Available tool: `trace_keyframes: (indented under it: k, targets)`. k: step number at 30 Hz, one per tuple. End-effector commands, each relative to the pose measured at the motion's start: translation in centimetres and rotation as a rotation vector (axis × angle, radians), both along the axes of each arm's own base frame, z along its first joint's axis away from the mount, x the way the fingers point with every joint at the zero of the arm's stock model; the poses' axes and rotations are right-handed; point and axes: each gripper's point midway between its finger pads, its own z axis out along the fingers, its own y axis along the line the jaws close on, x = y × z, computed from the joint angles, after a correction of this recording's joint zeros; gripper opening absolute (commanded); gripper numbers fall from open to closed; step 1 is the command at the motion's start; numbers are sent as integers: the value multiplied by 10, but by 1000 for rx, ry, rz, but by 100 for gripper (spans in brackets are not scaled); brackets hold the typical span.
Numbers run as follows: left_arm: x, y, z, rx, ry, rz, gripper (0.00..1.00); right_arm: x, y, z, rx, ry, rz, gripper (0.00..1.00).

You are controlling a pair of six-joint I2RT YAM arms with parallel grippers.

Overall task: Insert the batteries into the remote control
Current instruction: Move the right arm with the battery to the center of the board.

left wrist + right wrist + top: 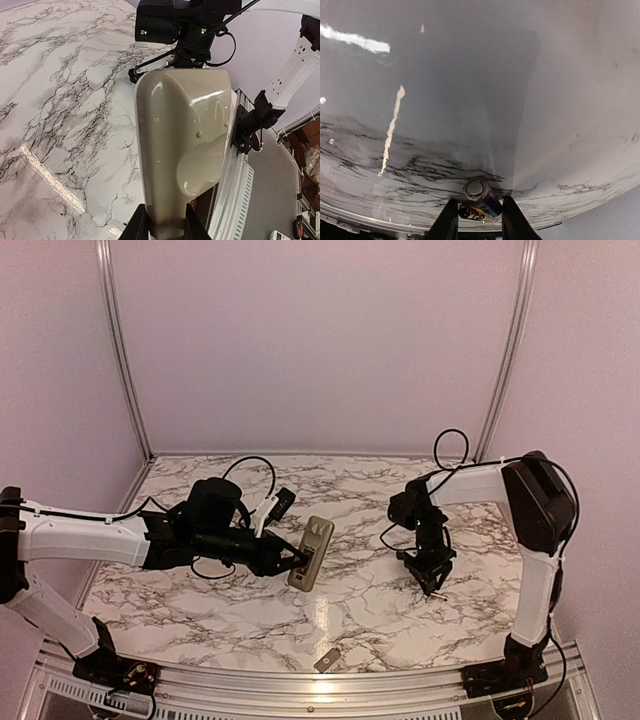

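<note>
The remote control (311, 552) sits mid-frame in the top view, over a white, dark-veined marble surface (200, 610) enclosed by pale lilac walls (320, 340) with aluminium uprights (122, 350). The left gripper (297, 560) is clamped on its lower end. Its long axis runs lower left to upper right, beige back toward the camera. A flat grey cover piece (327, 660) lies at bottom centre. At right, the right gripper (437, 585) is closing around a battery (482, 200).

left arm (90, 537) reaching rightward, low | left gripper (298, 562) clamped | right arm (470, 483) elbow-up, wrist down | right gripper (436, 587) pinched narrow
</note>
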Motion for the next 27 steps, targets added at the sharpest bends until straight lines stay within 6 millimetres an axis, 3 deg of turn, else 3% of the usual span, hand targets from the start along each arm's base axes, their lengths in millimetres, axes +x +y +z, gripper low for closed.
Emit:
trace_keyframes:
  k: [1,13,27]
  targets:
    - [3,4,8,-13,-23,11,0,13,27,-50,86,-45,31,27]
    - [6,7,9,-20,-13,23,0,26,58,-52,117,-62,88,21]
    - [16,23,28,-66,-17,78,0,46,99,-47,182,-105,124,10]
